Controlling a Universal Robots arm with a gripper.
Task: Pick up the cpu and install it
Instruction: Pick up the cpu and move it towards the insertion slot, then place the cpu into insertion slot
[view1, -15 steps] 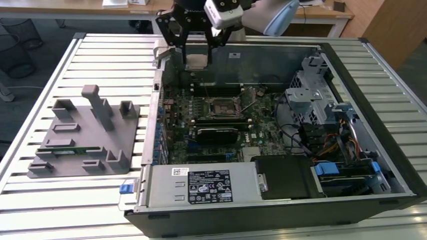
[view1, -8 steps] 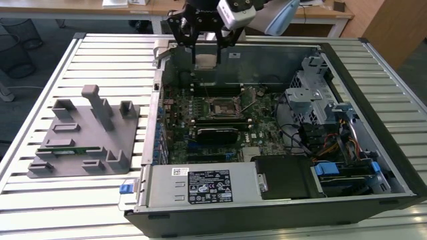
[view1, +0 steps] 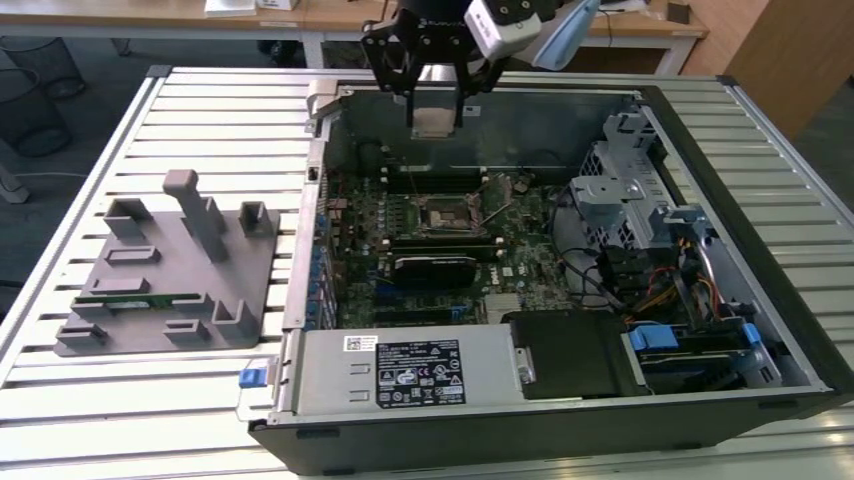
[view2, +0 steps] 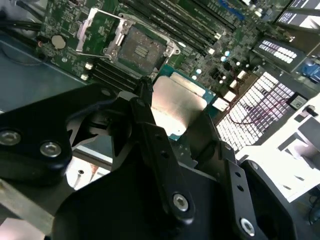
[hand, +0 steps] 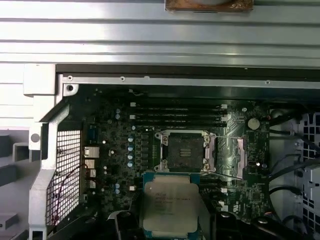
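My gripper (view1: 435, 116) hangs over the far part of the open computer case, shut on the cpu (view1: 433, 126). The cpu is a flat square chip with a silver top and a thin green edge. In the second wrist view the cpu (view2: 176, 102) sits clamped between the two black fingers (view2: 146, 102), held by opposite edges. The first wrist view has the cpu (hand: 170, 202) just short of the silver-framed socket (hand: 184, 151), whose metal load plate (hand: 242, 157) is swung open to one side. That socket (view1: 449, 212) lies mid-motherboard, below the gripper and nearer the camera in the exterior view.
The case's far wall (view1: 481, 92) runs just behind the gripper. Memory sticks (hand: 177, 114) stand in slots beside the socket. A drive cage (view1: 627, 190) and cables fill the exterior view's right, and a power supply (view1: 400, 370) the front. A grey fixture (view1: 174, 270) holding a green memory stick (view1: 140, 298) sits left.
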